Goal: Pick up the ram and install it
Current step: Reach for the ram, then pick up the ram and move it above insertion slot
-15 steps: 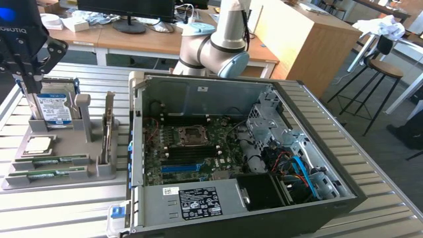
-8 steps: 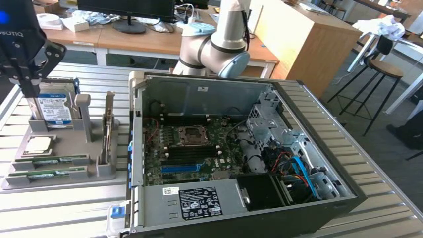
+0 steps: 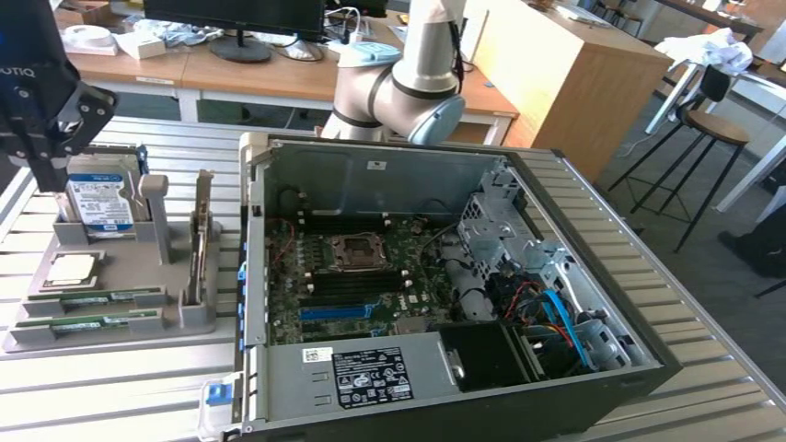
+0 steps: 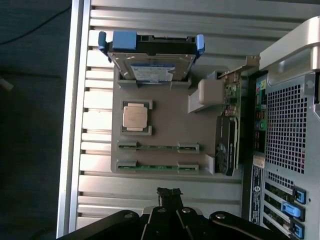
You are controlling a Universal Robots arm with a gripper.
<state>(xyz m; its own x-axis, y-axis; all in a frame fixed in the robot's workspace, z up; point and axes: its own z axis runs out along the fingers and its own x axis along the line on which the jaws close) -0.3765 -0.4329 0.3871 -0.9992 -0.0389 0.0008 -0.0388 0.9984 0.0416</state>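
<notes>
Rams (image 4: 157,147) lie open from above along one tray (image 4: 165,120) edge. Upright drive (image 4: 150,62) and card (image 4: 231,95) hem two other edges.

This is a robotics lab set up in an office: a grey robot arm (image 3: 399,87) stands at twelve o'clock of a slatted aluminium workbench (image 3: 110,396), which carries an open computer tower (image 3: 368,180). Beyond it, wooden desks (image 3: 209,69) at eleven o'clock hold a monitor (image 3: 234,14). A bar stool (image 3: 716,129) stands at two o'clock.
</notes>
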